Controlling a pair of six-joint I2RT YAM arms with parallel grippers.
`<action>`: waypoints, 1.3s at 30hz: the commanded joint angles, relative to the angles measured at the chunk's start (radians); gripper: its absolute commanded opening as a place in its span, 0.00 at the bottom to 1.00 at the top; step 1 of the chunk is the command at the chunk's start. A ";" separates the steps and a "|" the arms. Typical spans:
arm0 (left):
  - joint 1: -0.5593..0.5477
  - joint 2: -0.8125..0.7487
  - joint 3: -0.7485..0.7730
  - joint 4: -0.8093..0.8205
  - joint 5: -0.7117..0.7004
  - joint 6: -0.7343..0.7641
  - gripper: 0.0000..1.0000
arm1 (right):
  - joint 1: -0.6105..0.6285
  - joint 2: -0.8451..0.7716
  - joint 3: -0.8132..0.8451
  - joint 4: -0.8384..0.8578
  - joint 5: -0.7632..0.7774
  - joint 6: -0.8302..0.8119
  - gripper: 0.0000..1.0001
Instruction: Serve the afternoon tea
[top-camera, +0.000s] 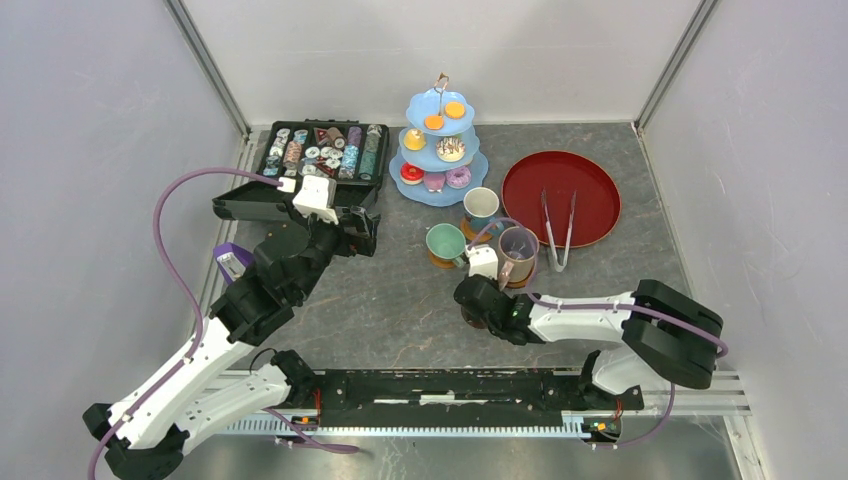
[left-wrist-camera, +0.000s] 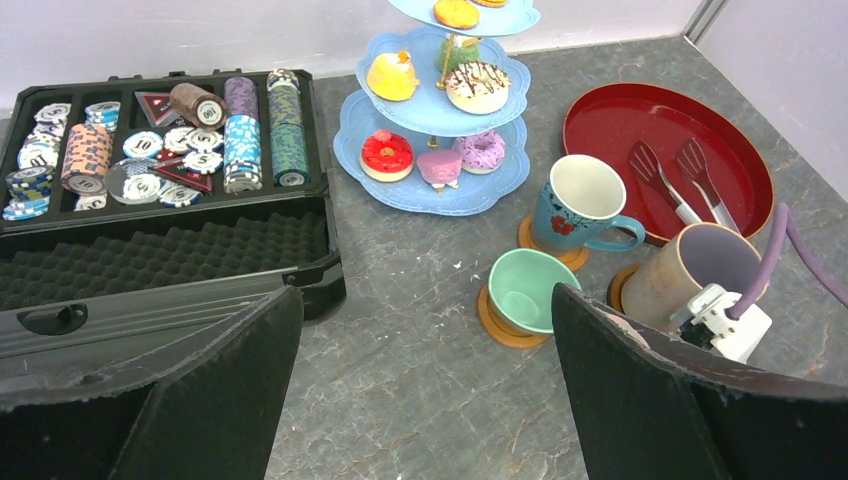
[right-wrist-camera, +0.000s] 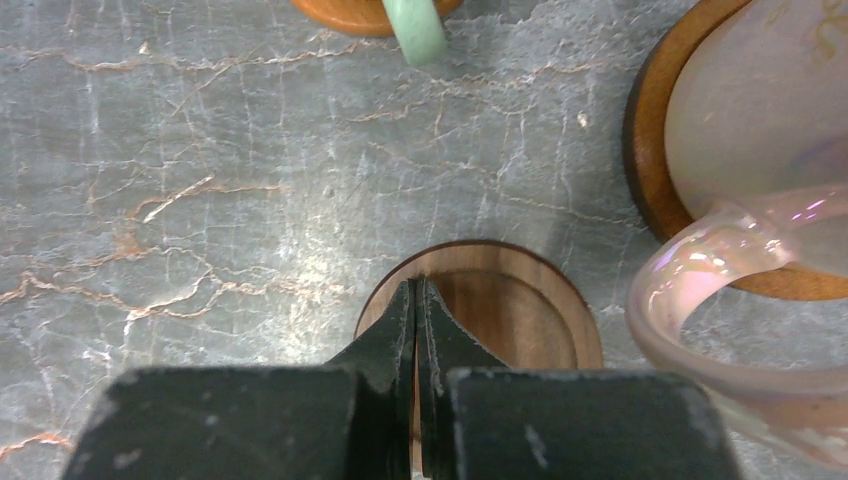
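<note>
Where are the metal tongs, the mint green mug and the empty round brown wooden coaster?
metal tongs (left-wrist-camera: 646, 165), left wrist view, left spatula tip.
mint green mug (left-wrist-camera: 528, 288), left wrist view, inner bowl.
empty round brown wooden coaster (right-wrist-camera: 510, 315), right wrist view, recessed top.

At the far left of my table (top-camera: 400, 300), which is grey and marbled, a black case (left-wrist-camera: 328, 275) lies open. Its foam-lined lid (left-wrist-camera: 170, 255) faces me, and its tray holds stacked and loose poker chips (left-wrist-camera: 150, 150). At the far right sits a round red tray (top-camera: 590, 180). Metal tongs (left-wrist-camera: 645, 165) rest with their 2 flat tips on it, the joined end past its near rim.
</note>
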 joint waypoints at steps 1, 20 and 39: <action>0.003 -0.010 -0.001 0.046 -0.019 0.005 1.00 | -0.016 0.016 0.029 0.004 0.044 -0.063 0.00; 0.006 -0.100 -0.024 0.071 -0.163 0.006 1.00 | 0.010 0.138 0.304 0.368 -0.418 -0.373 0.63; 0.015 -0.178 -0.094 0.133 -0.285 0.051 1.00 | 0.065 0.689 0.725 0.595 -0.275 0.203 0.78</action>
